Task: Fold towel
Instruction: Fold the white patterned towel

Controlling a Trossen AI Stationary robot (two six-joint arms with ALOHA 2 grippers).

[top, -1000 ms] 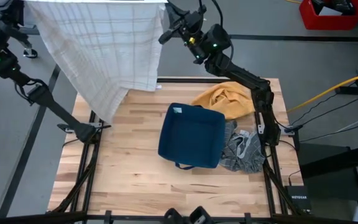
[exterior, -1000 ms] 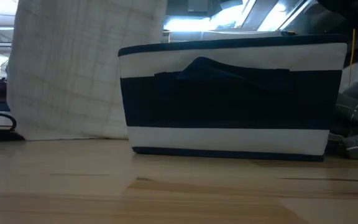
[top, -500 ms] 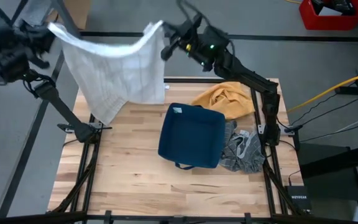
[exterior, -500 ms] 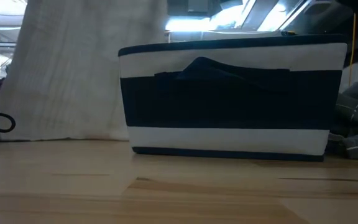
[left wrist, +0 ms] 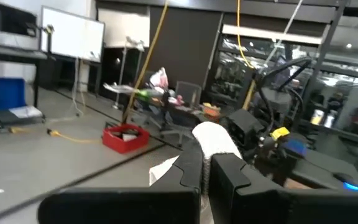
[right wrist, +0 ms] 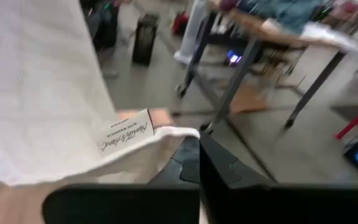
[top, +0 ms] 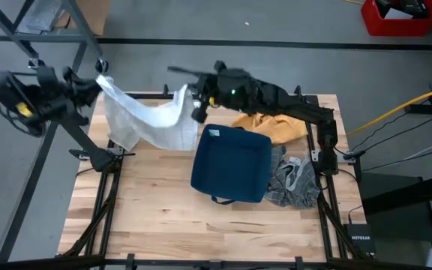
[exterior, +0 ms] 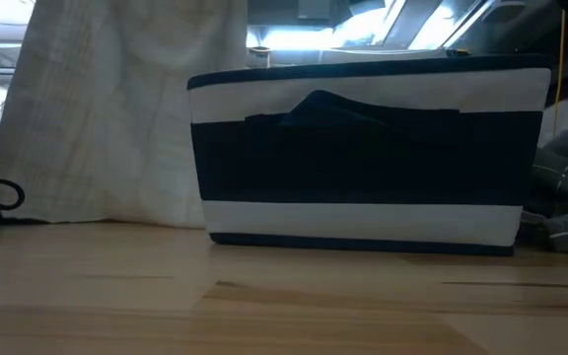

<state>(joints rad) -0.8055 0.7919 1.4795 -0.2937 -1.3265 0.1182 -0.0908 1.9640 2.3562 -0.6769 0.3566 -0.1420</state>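
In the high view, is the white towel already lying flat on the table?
No. The white towel hangs stretched between the left gripper and the right gripper, only its lower part reaching the table.

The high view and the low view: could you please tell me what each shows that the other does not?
Only the high view shows the left gripper and the right gripper, each shut on a corner of the white towel, plus the yellow cloth. Only the low view shows the basket's white side stripes. Both share the towel, the navy basket, the grey plaid cloth and the wooden table.
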